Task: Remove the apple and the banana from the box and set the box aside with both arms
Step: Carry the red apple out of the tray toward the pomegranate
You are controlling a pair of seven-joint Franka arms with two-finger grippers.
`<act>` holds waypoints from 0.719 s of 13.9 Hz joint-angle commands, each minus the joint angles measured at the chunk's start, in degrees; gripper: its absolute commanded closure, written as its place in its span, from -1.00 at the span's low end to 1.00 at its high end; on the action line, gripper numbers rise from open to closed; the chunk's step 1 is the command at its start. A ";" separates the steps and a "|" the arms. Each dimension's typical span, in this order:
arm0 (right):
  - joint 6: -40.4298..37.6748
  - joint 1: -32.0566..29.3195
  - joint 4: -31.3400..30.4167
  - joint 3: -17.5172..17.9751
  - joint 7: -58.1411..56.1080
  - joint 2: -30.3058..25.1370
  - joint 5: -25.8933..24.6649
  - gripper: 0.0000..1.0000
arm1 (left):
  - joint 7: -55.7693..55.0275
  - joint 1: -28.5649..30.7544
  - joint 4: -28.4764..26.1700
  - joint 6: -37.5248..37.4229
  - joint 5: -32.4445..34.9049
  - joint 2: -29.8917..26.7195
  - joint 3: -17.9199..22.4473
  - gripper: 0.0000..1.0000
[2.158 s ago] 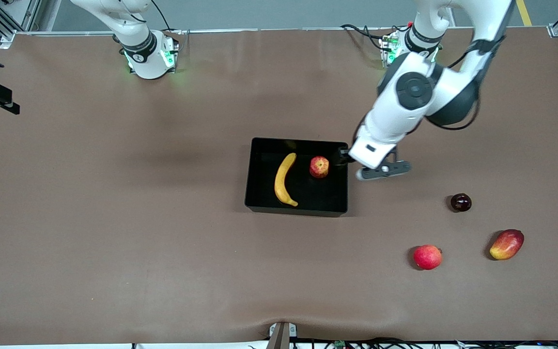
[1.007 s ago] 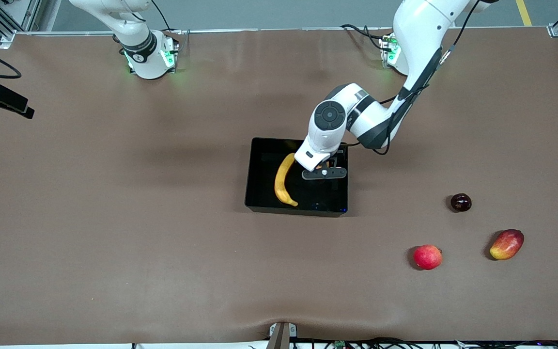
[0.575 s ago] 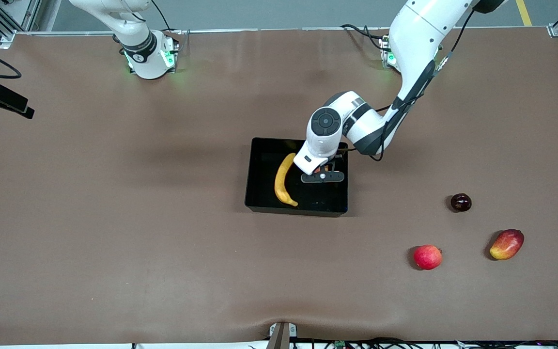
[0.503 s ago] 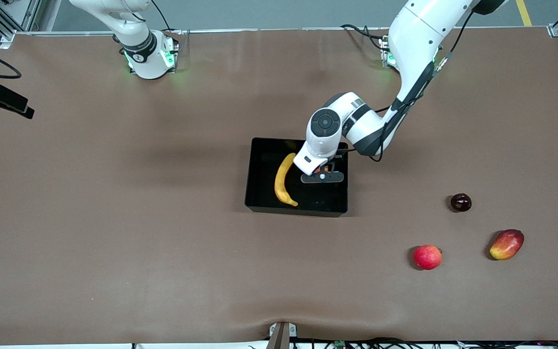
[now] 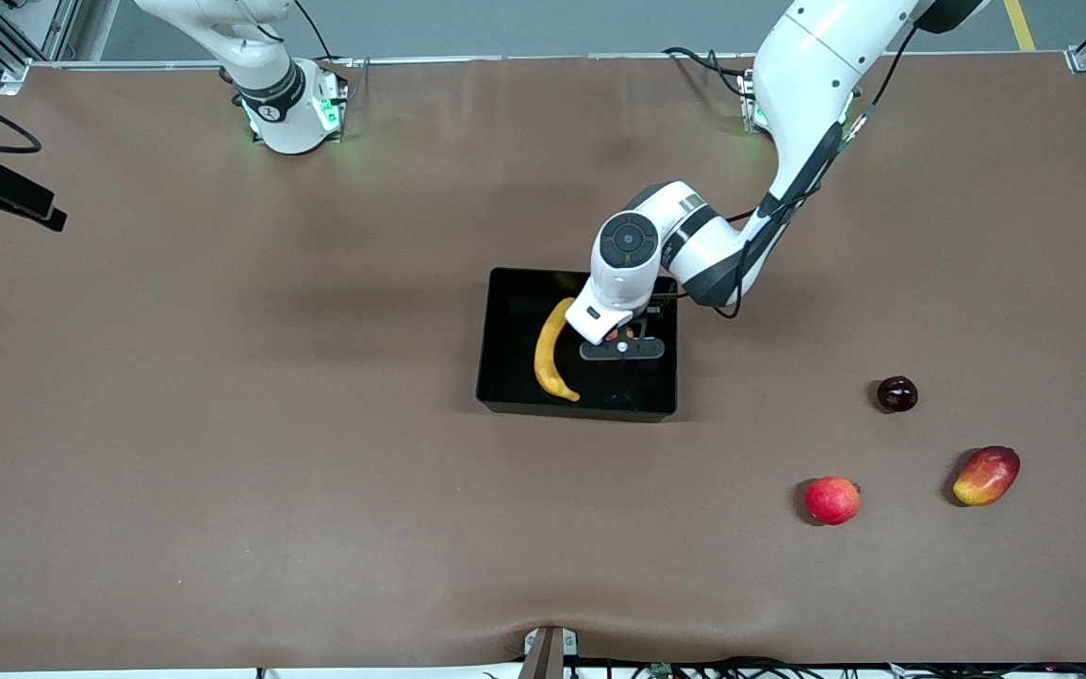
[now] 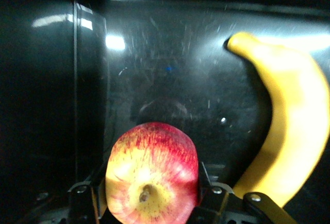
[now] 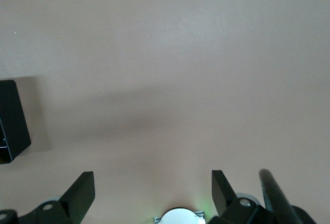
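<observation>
The black box [image 5: 505, 283] sits mid-table. In it lie the yellow banana [image 5: 551, 349] and, beside it toward the left arm's end, the small red-and-yellow apple [image 5: 626, 331], mostly hidden under the left arm's hand. My left gripper [image 5: 623, 336] is down in the box. In the left wrist view its fingers [image 6: 204, 184] press both sides of the apple [image 6: 152, 170], with the banana [image 6: 294, 126] alongside on the box floor [image 6: 170, 80]. My right gripper [image 7: 153, 188] waits open, high over bare table near its base, with a box corner [image 7: 10, 121] at the edge of its view.
Three other fruits lie on the brown mat toward the left arm's end, nearer the front camera than the box: a pink-red apple [image 5: 831, 500], a red-and-yellow mango [image 5: 986, 475] and a small dark round fruit [image 5: 896, 393].
The left arm swung in over the box and came down onto the apple, and its fingers closed in on it. The right arm has moved only slightly.
</observation>
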 commanded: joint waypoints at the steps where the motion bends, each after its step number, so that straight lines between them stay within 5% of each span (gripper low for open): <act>1: -0.13 0.03 -0.33 0.06 0.74 -0.12 -0.69 -1.00 | -1.90 -0.78 8.39 -11.12 1.57 -1.97 -0.06 1.00; 5: -0.13 0.03 -0.33 0.06 0.74 -0.12 -0.69 -1.00 | 0.21 2.37 13.70 -15.90 1.21 -6.36 0.29 1.00; 10: -0.13 0.11 -0.24 -0.03 0.74 -0.12 -0.69 -1.00 | 18.37 12.90 13.35 -16.17 0.86 -7.95 -0.06 1.00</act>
